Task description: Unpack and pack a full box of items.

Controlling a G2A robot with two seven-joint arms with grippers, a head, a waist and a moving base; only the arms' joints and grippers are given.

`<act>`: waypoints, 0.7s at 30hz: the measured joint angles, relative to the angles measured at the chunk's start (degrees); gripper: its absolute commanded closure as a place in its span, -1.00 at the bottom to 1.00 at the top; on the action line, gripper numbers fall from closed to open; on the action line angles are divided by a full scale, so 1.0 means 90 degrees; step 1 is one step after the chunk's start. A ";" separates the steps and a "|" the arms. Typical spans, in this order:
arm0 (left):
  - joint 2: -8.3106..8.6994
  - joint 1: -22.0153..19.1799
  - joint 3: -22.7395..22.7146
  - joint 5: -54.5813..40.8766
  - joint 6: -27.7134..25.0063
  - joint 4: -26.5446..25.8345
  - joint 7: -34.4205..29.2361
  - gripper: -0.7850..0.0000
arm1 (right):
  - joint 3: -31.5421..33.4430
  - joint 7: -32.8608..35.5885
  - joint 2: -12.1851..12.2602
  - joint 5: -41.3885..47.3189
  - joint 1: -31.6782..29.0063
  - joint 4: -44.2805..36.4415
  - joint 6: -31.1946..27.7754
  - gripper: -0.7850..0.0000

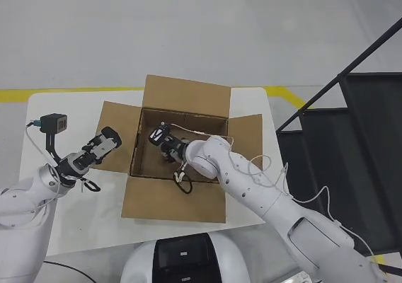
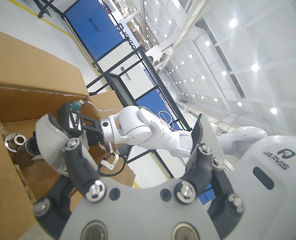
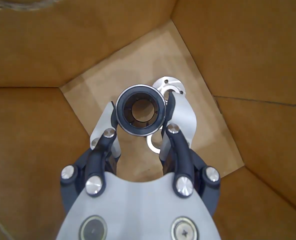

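Top view: the open box (image 1: 185,95) stands in the middle of the white table (image 1: 66,113), with all four flaps folded outward. The right gripper (image 1: 165,147) comes from the lower right of the frame and is down inside the box, near its left wall. The left gripper (image 1: 109,139) is at the left of the frame, just beside the box, over the outer edge of the left flap.

Left wrist view: the left gripper (image 2: 123,123) has its fingers (image 2: 50,136) spread wide and nothing is between them. The box (image 2: 25,63) is in the left part of the frame. On its floor, at the left edge, stands a metal flange (image 2: 13,141), and a dark cylinder is just beside it, partly hidden by a finger. The right arm enters the box from the right.

Right wrist view: the right gripper (image 3: 141,106) is pinching a bearing (image 3: 141,109), a dark ring with an open middle, between its two fingers (image 3: 183,116) in the centre of the frame, above the box floor (image 3: 128,76). Just beyond the bearing, towards the upper right, the flange (image 3: 169,87) is on the floor. A second metal ring (image 3: 154,144) lies on the floor below the bearing, partly hidden.
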 measured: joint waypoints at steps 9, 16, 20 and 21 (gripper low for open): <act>0.0000 0.0000 0.0000 0.0000 0.0000 0.0000 0.0000 -1.00 | 0.0360 -0.0051 0.0106 0.0113 -0.0246 -0.0389 -0.0401 -1.00; 0.0000 0.0000 0.0000 0.0000 0.0000 0.0000 0.0000 -1.00 | 0.1513 0.0275 0.0524 0.0350 -0.1448 -0.2499 -0.0750 -1.00; 0.0000 0.0000 0.0000 0.0000 0.0000 0.0000 0.0000 -1.00 | 0.2234 0.0689 0.0734 0.0730 -0.2338 -0.3879 -0.0999 -1.00; 0.0000 0.0000 0.0000 0.0000 0.0000 0.0000 0.0000 -1.00 | 0.2440 0.0802 0.0782 0.0924 -0.2576 -0.4220 -0.1056 -1.00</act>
